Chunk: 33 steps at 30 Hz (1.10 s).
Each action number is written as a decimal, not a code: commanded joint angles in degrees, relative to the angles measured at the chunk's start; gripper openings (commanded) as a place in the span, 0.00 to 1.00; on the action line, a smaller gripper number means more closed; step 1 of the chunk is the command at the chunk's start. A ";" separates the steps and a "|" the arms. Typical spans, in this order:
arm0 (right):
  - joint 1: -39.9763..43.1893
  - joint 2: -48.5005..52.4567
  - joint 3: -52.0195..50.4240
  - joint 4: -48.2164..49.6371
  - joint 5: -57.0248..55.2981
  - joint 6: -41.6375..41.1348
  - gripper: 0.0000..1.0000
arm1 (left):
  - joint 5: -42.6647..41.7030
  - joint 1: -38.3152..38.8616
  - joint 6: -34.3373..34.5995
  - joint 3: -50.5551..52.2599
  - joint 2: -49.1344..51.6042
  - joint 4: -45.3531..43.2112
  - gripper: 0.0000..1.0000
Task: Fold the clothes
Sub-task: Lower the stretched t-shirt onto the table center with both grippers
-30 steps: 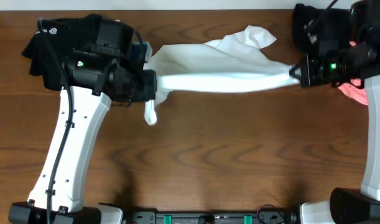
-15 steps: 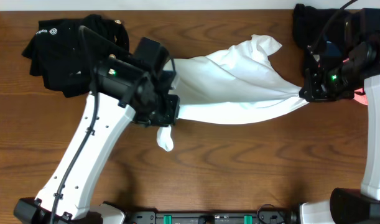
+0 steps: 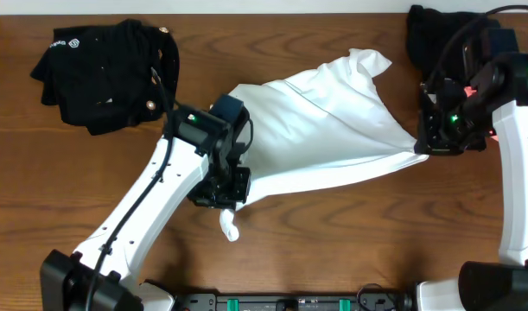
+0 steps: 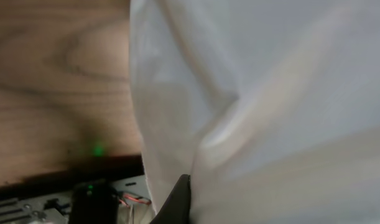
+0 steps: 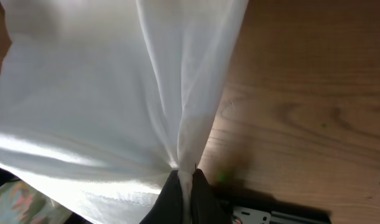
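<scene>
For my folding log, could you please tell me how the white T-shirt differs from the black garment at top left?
The white T-shirt is white; the black garment is black and shows gold buttons. The white T-shirt is stretched between the left hand and right hand; the black garment lies bunched, touched by neither. Both are unfolded cloth.

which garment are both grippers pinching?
The white T-shirt, stretched between the left gripper and right gripper. The black gold-buttoned pile top left and the black piece top right lie apart, ungripped.
</scene>
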State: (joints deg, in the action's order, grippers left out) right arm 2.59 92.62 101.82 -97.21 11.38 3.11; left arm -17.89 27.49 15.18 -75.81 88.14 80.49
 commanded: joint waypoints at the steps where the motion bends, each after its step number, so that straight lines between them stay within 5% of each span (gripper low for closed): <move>1: 0.87 -1.11 -0.66 -0.09 -3.15 -0.72 0.01 | -1.18 0.15 0.87 1.31 -0.15 0.00 0.06; 5: 0.87 -1.11 -0.81 -0.11 -4.11 -0.72 0.02 | -1.16 1.29 0.85 1.40 -0.15 -0.11 0.07; 12: 0.87 -1.11 -0.81 -0.11 -4.13 -0.72 0.18 | -1.16 4.55 0.87 1.40 -0.15 -0.90 0.41; 23: 0.87 -1.11 -0.81 -0.09 -4.55 -0.70 0.21 | -0.94 6.25 1.44 1.40 -0.15 -2.69 0.43; 27: 0.70 -1.11 -0.81 2.49 -2.60 -0.70 0.27 | 1.38 6.19 1.42 1.40 -0.15 -8.72 0.54; 33: -3.13 -1.11 -1.18 13.49 4.11 1.88 0.38 | 16.09 5.27 1.44 1.40 -0.15 -24.17 0.72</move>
State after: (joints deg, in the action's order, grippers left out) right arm 1.65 92.60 101.08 -85.62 11.27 3.49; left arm -11.03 33.43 16.62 -74.41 88.14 59.57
